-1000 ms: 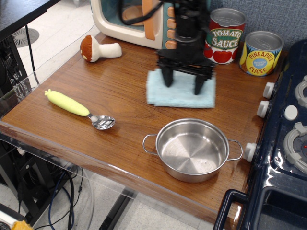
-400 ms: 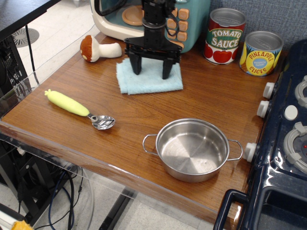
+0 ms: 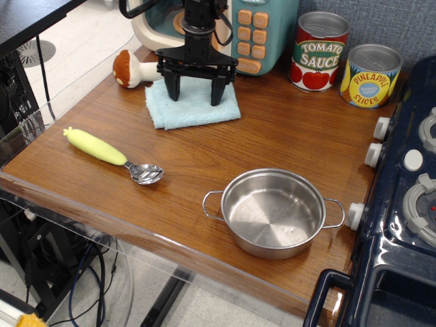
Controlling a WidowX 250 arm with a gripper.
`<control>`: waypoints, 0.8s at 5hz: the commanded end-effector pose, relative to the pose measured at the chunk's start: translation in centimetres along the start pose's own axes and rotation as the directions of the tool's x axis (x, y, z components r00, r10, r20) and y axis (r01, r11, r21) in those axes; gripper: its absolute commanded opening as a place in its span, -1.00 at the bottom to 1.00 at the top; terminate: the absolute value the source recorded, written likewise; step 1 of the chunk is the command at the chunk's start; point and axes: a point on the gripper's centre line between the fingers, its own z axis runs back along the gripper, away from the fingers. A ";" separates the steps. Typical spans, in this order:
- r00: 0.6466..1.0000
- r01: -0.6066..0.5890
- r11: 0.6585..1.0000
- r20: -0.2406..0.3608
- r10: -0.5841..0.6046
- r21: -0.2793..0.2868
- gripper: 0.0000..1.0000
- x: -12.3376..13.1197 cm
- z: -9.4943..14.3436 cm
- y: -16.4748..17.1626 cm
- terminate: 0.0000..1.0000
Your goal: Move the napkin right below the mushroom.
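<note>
- My gripper stands over the light blue napkin, fingers spread wide and tips pressed down on the cloth; they pin it, nothing is clamped between them.
- The napkin lies flat on the worktop, just right of and slightly nearer than the mushroom, not yet squarely below it.
- Risk: the cloth is soft; an uneven press could bunch or fold it during a slide.
- Risk: one fingertip is close to the mushroom stem; a further push that way could knock the toy toward the worktop's left edge.
- Risk: the toy microwave sits just behind my arm.
- Open room: bare wood lies nearer the camera, between napkin, spoon and steel pot; the cans stand well apart.
</note>
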 end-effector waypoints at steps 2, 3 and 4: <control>0.995 -0.007 0.999 0.102 0.011 -0.037 1.00 1.0 4.4 0.6 -1.00; 0.987 -0.016 0.998 0.159 0.026 -0.062 1.00 1.6 6.4 1.0 -1.00; 0.977 -0.012 0.998 0.211 0.026 -0.064 1.00 1.5 8.5 1.3 -1.00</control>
